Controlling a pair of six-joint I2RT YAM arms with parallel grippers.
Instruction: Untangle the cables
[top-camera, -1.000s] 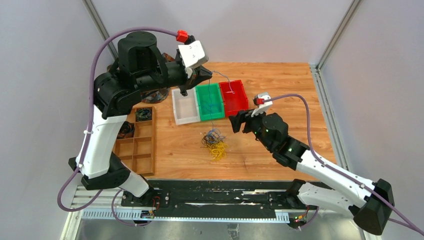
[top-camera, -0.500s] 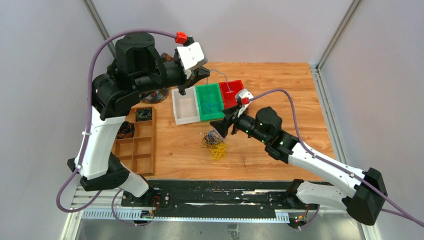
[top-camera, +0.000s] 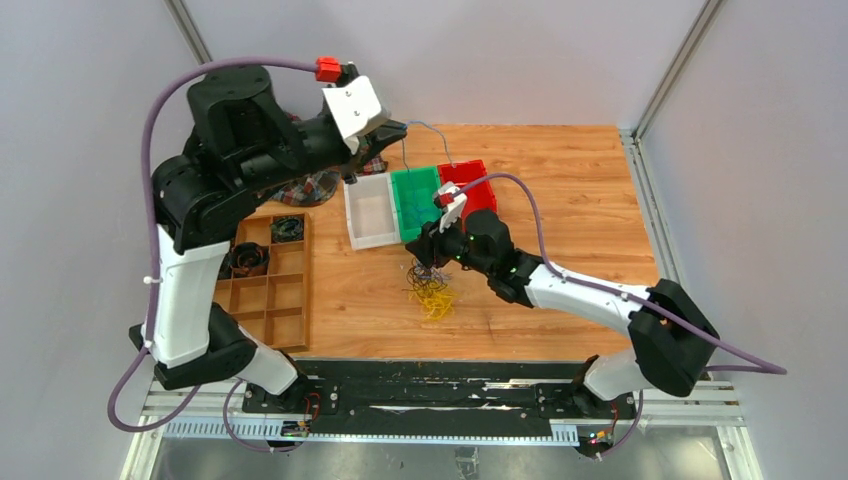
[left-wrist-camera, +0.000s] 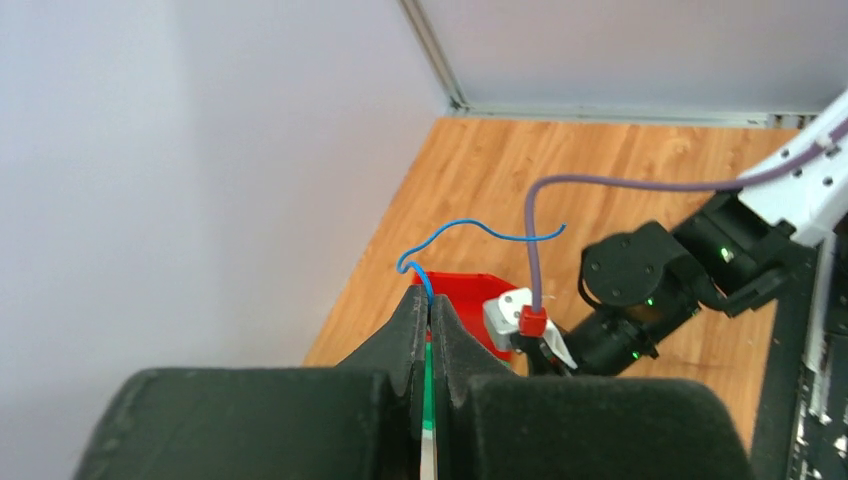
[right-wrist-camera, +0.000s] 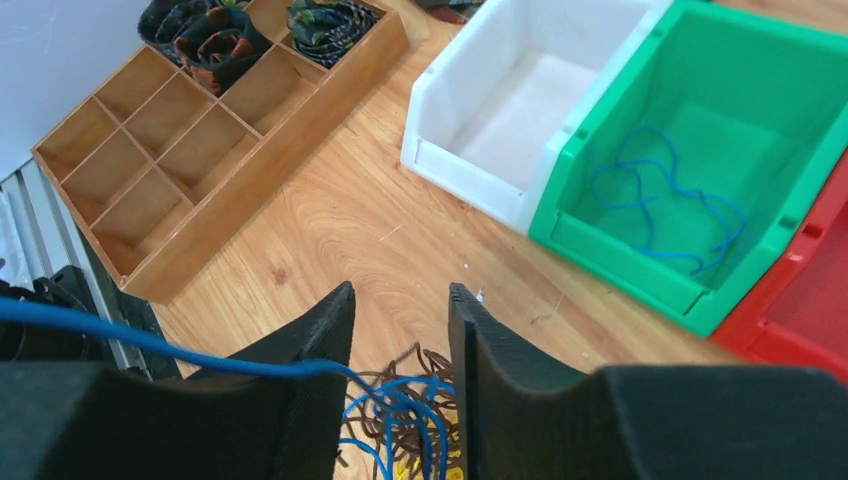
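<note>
The cables (top-camera: 431, 288) lie as a small tangle of yellow, dark brown and blue strands on the wooden table, in front of the bins. My left gripper (top-camera: 395, 131) is raised over the bins, shut on one blue strand (left-wrist-camera: 470, 228) whose free end curls above the fingertips (left-wrist-camera: 412, 305). My right gripper (top-camera: 424, 250) is low over the tangle. In the right wrist view its jaws (right-wrist-camera: 400, 300) stand apart on either side of the tangle (right-wrist-camera: 440, 420), and a taut blue strand (right-wrist-camera: 150, 345) crosses the left finger.
A white bin (top-camera: 352, 215), a green bin (top-camera: 400, 215) holding a loose blue cable (right-wrist-camera: 660, 200), and a red bin (top-camera: 482, 195) stand in a row behind the tangle. A wooden divided tray (top-camera: 272, 300) with dark coiled bundles (top-camera: 250, 260) lies on the left.
My right arm has swung left and down from beside the red bin to above the tangle, and its jaws have narrowed. My left arm has moved only a little, still pinching the blue strand.
</note>
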